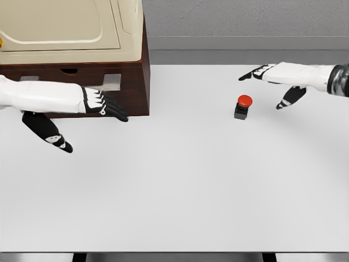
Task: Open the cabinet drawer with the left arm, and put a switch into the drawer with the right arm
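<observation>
A dark brown cabinet [133, 82] with a cream top stands at the table's back left; its drawer front [71, 71] looks closed, with a grey handle [110, 82]. My left hand [82, 123] hovers in front of the cabinet, fingers spread and holding nothing; its fingertips [121, 115] lie just below the handle. The switch [243, 107], a red button on a small black base, stands on the white table right of centre. My right hand [267, 87] hangs open above and to the right of the switch, apart from it.
The white table [174, 185] stretches wide in front. A grey wall runs behind it. A cream appliance-like top [65, 27] covers the cabinet.
</observation>
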Robot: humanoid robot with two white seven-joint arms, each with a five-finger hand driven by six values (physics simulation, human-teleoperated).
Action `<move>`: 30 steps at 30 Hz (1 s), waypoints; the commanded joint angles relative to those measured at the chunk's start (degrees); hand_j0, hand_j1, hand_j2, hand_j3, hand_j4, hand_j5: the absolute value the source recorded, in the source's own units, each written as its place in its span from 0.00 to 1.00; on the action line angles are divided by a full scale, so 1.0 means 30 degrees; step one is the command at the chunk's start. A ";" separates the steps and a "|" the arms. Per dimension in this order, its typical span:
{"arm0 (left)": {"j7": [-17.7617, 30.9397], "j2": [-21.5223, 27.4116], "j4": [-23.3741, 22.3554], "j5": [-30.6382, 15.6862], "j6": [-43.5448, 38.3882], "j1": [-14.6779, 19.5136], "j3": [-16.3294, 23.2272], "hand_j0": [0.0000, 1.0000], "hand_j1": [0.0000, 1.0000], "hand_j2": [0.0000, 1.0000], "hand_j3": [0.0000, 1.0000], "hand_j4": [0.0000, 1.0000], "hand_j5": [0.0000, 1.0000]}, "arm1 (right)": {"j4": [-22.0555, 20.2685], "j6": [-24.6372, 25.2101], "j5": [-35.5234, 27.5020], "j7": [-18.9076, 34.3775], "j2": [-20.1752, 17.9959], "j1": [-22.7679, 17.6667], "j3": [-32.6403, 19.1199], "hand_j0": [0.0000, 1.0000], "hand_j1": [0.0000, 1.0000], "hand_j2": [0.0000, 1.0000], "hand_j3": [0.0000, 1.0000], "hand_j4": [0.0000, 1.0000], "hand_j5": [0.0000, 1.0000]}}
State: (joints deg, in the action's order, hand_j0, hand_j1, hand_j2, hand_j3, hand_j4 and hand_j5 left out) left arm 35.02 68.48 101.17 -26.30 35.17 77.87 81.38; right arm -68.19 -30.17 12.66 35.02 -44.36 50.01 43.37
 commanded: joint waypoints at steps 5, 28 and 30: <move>-0.3060 -0.0179 0.0025 -0.0314 -0.0056 0.0117 -0.0320 1.00 1.00 1.00 1.00 1.00 1.00 | -0.0825 0.0185 -0.0090 -0.0007 0.0195 0.0381 0.1569 1.00 1.00 1.00 1.00 1.00 1.00; -0.3002 0.1462 -0.0004 -0.3186 -0.9584 -0.0762 -0.1375 1.00 1.00 1.00 1.00 1.00 1.00 | 0.2837 0.0185 0.1844 -0.0007 0.2832 0.0967 0.2126 0.97 0.97 0.97 0.97 0.97 0.97; -0.0007 0.1404 -0.0004 -0.3215 -1.0579 -0.0644 -0.1375 1.00 1.00 1.00 1.00 1.00 1.00 | 0.2837 0.0185 0.1873 -0.0007 0.2832 0.0967 0.2126 0.93 0.93 0.93 0.93 0.93 0.93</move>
State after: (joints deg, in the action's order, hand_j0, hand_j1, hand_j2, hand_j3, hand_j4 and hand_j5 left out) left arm 29.60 72.73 101.16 -35.57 6.99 76.02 77.33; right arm -59.81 -29.74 18.39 35.02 -36.01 53.00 49.80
